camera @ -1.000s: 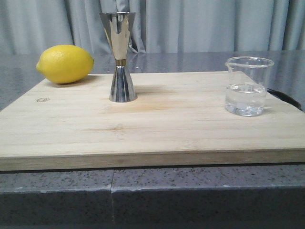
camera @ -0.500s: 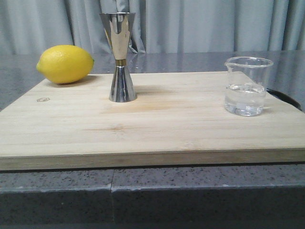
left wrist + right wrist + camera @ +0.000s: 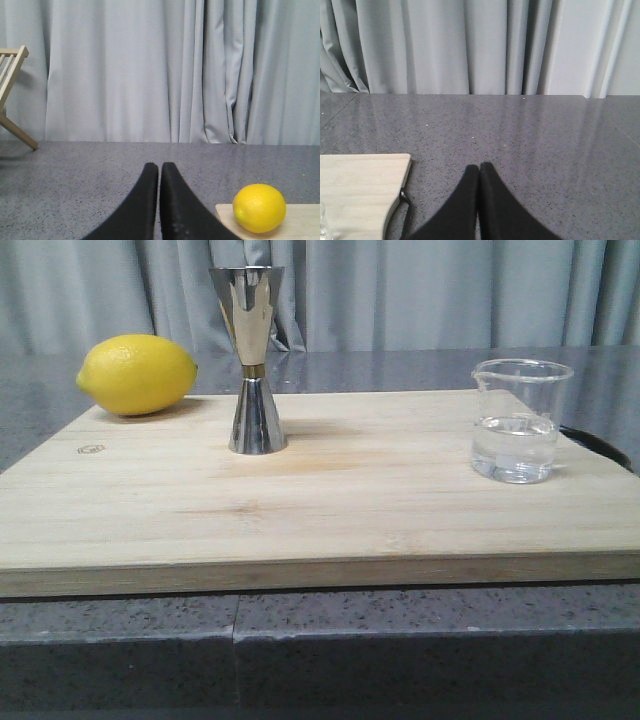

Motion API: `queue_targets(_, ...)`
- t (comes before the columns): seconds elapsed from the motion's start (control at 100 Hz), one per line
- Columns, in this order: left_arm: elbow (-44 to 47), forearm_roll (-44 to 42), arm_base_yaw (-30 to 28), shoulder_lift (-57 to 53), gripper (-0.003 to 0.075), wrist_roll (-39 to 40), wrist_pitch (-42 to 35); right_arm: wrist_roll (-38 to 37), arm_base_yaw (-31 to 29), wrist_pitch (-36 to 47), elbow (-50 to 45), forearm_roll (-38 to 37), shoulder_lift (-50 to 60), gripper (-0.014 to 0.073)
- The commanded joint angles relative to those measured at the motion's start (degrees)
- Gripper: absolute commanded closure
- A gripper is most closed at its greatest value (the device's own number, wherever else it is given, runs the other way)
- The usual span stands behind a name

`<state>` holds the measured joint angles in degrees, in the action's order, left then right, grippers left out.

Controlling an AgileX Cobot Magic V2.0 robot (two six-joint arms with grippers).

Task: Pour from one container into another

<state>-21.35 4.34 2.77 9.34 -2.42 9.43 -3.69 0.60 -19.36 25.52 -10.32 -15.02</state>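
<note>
A small clear glass beaker [image 3: 520, 420], about half full of clear liquid, stands at the right end of the wooden board [image 3: 330, 510]. The tall steel jigger [image 3: 254, 360] with a gold waist stands upright at the board's back left of centre. Neither gripper shows in the front view. My left gripper [image 3: 159, 167] is shut with nothing in it, over the grey counter to the left of the board. My right gripper [image 3: 479, 167] is shut and empty too, over the counter to the right of the board [image 3: 355, 185]. A sliver of the beaker [image 3: 322, 220] shows at the right wrist view's edge.
A yellow lemon [image 3: 137, 374] lies at the board's back left corner, also the lemon [image 3: 259, 208] in the left wrist view. A black loop [image 3: 405, 210] hangs at the board's right end. A wooden rack [image 3: 11, 90] stands far left. Grey curtains close the back.
</note>
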Motion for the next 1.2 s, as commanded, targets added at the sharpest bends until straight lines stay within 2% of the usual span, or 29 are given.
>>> queue_targets(0.0, -2.1, 0.0, -0.3, 1.2, 0.0739, 0.1, -4.7, 0.6, -0.2, 4.0, 2.0, -0.9, -1.1, 0.0665)
queue_targets(0.18, -2.1, 0.0, -0.3, 1.2, 0.0739, 0.1, -4.5, 0.6, -0.2, 3.4, 2.0, -0.4, -1.1, 0.0651)
queue_targets(0.23, -2.1, 0.0, -0.3, 1.2, 0.0734, 0.1, -4.4, 0.5, -0.2, 3.4, 2.0, -0.3, -1.1, 0.06)
queue_targets(0.28, -2.1, 0.0, -0.3, 1.2, 0.0703, 0.1, -4.5, 0.5, -0.2, 3.5, 2.0, -0.3, -1.1, 0.0484)
queue_targets(0.3, -2.1, 0.0, -0.3, 1.2, 0.0678, 0.1, -4.5, 0.5, -0.2, 3.6, 2.0, -0.3, -1.1, 0.0448)
queue_targets(0.35, -2.1, 0.0, -0.3, 1.2, 0.0596, 0.1, -4.5, 0.5, -0.2, 3.6, 2.0, -0.3, -1.1, 0.0291)
queue_targets(0.42, -2.1, 0.0, -0.3, 1.2, 0.0437, 0.1, -4.5, 0.5, -0.2, 3.6, 2.0, -0.3, -1.1, 0.0113)
queue_targets(0.47, -2.1, 0.0, -0.3, 1.2, 0.0313, 0.1, -4.5, 0.5, -0.2, 3.6, 2.0, -0.3, -1.1, 0.0028)
queue_targets(0.52, -2.1, 0.0, -0.3, 1.2, 0.0235, 0.1, -4.5, 0.5, -0.2, 3.6, 2.0, -0.3, -1.1, -0.002)
queue_targets(0.59, -2.1, 0.0, -0.3, 1.2, 0.0192, 0.1, -4.6, 0.5, -0.2, 3.6, 2.0, -0.3, -1.1, -0.0032)
queue_targets(1.19, -2.2, 0.2, -0.3, 1.3, 0.0209, 0.1, -4.0, 0.5, -0.2, 3.7, 2.1, 0.8, -1.1, -0.0032)
